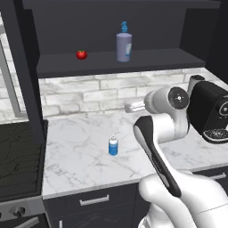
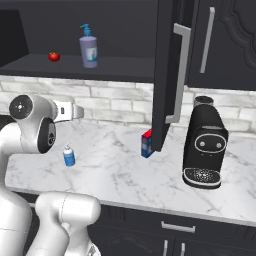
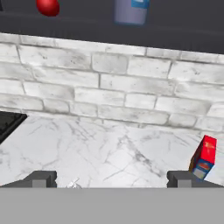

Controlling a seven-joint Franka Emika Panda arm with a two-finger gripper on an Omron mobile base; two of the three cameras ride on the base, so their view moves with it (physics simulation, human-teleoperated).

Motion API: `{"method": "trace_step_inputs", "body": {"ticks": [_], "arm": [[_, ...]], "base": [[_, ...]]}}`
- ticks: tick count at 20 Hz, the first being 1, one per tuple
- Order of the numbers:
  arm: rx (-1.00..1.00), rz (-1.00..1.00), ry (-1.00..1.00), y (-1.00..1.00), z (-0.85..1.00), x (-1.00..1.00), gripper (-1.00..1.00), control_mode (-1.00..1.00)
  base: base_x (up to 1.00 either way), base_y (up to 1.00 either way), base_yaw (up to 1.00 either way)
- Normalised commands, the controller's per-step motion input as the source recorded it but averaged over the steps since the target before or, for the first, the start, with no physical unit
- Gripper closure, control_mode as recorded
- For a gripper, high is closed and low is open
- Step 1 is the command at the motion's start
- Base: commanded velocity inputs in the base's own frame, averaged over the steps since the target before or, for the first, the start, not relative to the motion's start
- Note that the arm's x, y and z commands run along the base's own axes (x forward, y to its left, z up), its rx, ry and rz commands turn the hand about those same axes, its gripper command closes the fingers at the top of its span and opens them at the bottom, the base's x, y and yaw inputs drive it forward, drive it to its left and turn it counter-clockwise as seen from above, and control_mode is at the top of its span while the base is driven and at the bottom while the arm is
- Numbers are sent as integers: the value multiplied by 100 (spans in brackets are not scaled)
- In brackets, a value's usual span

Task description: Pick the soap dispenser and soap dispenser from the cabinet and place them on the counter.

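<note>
Small blue bottle with white pump upright on surface, purple bottle beside tomato in cabinet, top cropped in hand view, fingers spread wide, empty.

two soap dispensers: one small blue soap dispenser standing on the tabletop below the tool, one larger purple soap dispenser on the cabinet shelf above the tool. one red tomato up on that shelf too. one red-topped blue box and one black coffee machine off to the tool's right. one stovetop to its left.
</note>
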Motion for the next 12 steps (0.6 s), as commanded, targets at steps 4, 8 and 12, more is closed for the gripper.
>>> {"method": "trace_step_inputs", "body": {"ticks": [4,8,12], "arm": [[2,-1,-7,0,39,-10,-100,-100],[1,-1,-7,0,40,-12,-100,-100],[1,-2,-8,0,39,-10,-100,-100]], "base": [[0,0,0],[0,0,0],[0,0,0]]}}
